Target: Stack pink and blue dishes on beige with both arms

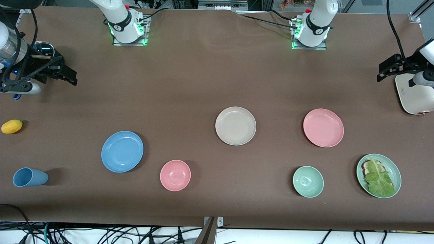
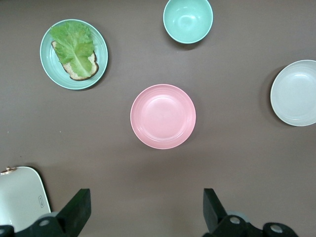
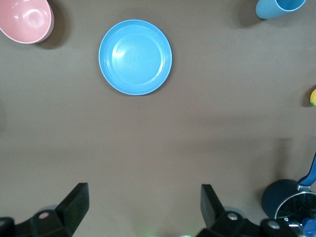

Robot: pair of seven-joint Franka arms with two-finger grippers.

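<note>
The beige plate (image 1: 235, 125) lies mid-table, with nothing on it. The pink plate (image 1: 323, 127) (image 2: 163, 116) sits beside it toward the left arm's end. The blue plate (image 1: 122, 151) (image 3: 135, 57) lies toward the right arm's end, a little nearer the front camera. My left gripper (image 1: 386, 69) (image 2: 146, 195) hangs open and empty high over bare table at the left arm's end. My right gripper (image 1: 66, 73) (image 3: 143, 190) is likewise open and empty, high over bare table at the right arm's end. The beige plate's edge (image 2: 295, 93) also shows in the left wrist view.
A small pink bowl (image 1: 175, 175), a green bowl (image 1: 308, 181) and a green plate with lettuce (image 1: 378, 175) stand nearer the front camera. A blue cup (image 1: 30, 177) and a yellow fruit (image 1: 12, 126) lie at the right arm's end. A white board (image 1: 415, 95) sits under the left gripper.
</note>
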